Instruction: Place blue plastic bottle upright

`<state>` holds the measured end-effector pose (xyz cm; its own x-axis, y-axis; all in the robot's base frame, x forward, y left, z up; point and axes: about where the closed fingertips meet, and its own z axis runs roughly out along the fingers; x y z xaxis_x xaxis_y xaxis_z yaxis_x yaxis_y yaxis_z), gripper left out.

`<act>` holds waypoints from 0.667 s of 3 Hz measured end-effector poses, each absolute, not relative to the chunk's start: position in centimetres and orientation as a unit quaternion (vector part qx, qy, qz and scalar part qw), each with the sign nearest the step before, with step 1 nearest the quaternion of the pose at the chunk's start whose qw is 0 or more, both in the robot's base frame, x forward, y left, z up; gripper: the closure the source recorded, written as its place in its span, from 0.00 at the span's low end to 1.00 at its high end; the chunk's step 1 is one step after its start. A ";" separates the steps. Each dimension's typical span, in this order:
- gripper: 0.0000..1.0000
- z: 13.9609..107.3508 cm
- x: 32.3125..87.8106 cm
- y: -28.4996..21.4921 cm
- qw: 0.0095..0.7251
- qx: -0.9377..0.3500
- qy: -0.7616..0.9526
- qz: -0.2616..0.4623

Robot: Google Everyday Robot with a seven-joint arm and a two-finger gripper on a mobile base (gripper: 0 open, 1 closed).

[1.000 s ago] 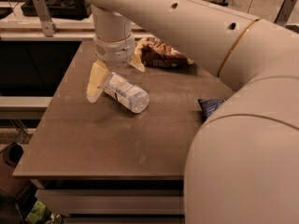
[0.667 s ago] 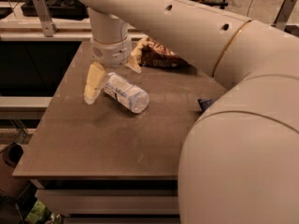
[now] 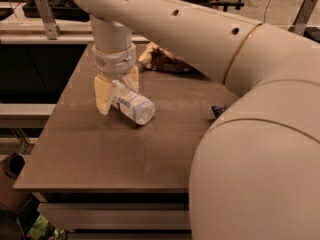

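Observation:
The blue plastic bottle lies on its side on the brown table, left of centre, with its base pointing to the front right. My gripper hangs straight down from the wrist and sits low over the bottle's cap end, with the bottle's neck inside it. The cap is hidden by the gripper.
A brown snack bag lies at the back of the table. A corner of a dark-blue bag shows at the right, mostly hidden by my arm, which fills the right foreground. The table's front edge is near.
My gripper has come down and shifted slightly left, so it now straddles the bottle's cap end. The bottle has stayed lying in about the same spot.

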<state>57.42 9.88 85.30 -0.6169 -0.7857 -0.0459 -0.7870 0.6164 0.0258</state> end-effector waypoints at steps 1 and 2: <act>0.55 85.3 57.7 10.2 0.021 -0.437 0.899 0.024; 0.79 85.2 57.9 10.5 0.026 -0.437 0.899 0.026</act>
<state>57.86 10.46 85.18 -0.6164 -0.7842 -0.0707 -0.7870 0.6164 0.0244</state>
